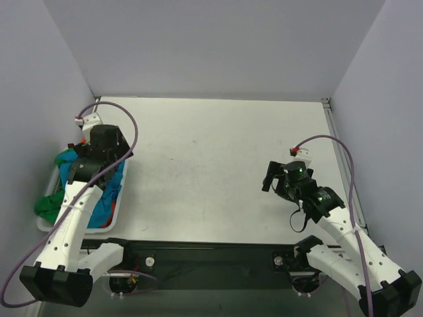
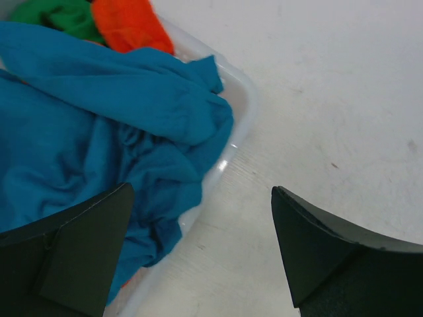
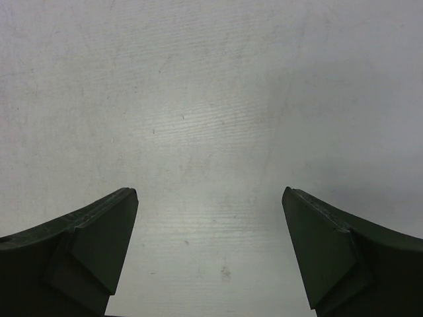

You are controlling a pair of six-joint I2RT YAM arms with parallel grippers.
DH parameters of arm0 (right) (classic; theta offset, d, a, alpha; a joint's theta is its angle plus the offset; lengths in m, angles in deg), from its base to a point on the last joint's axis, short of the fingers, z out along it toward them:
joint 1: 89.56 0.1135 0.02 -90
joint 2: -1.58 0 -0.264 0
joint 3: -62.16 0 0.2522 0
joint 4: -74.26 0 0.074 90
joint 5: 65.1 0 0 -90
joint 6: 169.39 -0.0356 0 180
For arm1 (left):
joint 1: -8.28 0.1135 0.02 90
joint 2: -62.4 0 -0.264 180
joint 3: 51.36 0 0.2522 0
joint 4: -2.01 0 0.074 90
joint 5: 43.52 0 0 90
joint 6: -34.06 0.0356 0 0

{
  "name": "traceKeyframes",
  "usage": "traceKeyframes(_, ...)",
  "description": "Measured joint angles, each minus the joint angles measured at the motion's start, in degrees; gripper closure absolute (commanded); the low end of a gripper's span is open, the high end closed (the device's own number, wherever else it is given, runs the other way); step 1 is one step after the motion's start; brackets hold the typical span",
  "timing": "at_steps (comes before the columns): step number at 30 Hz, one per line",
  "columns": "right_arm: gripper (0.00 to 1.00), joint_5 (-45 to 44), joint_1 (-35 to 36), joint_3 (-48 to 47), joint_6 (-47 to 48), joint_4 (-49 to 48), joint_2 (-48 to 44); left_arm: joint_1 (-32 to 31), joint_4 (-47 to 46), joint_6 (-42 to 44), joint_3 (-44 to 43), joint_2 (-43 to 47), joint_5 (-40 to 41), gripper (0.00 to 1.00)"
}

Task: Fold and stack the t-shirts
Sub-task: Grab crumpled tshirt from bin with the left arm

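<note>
From the top, the t-shirts (image 1: 110, 193) are seen crumpled in a white basket (image 1: 121, 206) at the left of the table (image 1: 218, 152). On the left wrist, the teal-blue shirt (image 2: 99, 132) is heaped up front, with the orange shirt (image 2: 132, 25) and green shirt (image 2: 56, 16) tucked behind. The left gripper (image 2: 201, 190) is spread wide, nothing held. On the right wrist, the right gripper (image 3: 209, 191) is splayed open above the table, nothing gripped either.

blue t-shirt (image 2: 99, 119): plain teal-blue;
orange t-shirt (image 2: 129, 23): bright orange;
green t-shirt (image 2: 59, 16): green;
basket (image 2: 246, 109): white;
table (image 2: 344, 99): seen as off-white
</note>
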Motion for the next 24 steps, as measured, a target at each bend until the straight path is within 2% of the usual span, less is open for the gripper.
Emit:
traceKeyframes(3,0.02,0.3,0.0,0.0,0.0,0.0,0.5,7.6,-0.3,0.4,-0.3,-1.7,2.2,0.04)
traceKeyframes(6,0.02,0.5,0.0,0.0,0.0,0.1,0.9,13.4,-1.0,0.1,-0.4,-4.5,3.4,0.09)
traceKeyframes(12,0.03,1.6,0.0,0.0,0.0,0.1,1.9,19.8,-4.2,-2.9,0.0,-12.9,2.6,0.15)
traceKeyframes(15,0.03,1.9,0.0,0.1,0.0,0.1,1.9,21.5,-6.5,-4.2,1.3,-15.3,0.7,0.30)
traceKeyframes(16,0.03,2.0,0.0,0.2,0.0,0.1,1.9,22.0,-7.0,-4.4,1.6,-15.8,-0.3,0.42)
traceKeyframes(19,0.03,2.3,0.0,0.5,0.0,0.1,1.7,23.4,-8.4,-5.1,2.0,-16.3,-3.4,0.70)
traceKeyframes(20,0.03,2.4,0.0,0.6,0.0,0.1,1.7,23.7,-8.9,-5.0,2.1,-16.3,-4.2,0.91)
traceKeyframes(21,0.03,2.5,0.0,0.7,0.0,0.1,1.6,23.9,-9.3,-5.2,2.1,-16.3,-4.9,0.99)
traceKeyframes(24,0.03,2.8,0.0,0.9,0.0,0.2,1.3,24.0,-9.6,-4.3,2.1,-15.7,-7.1,1.00)
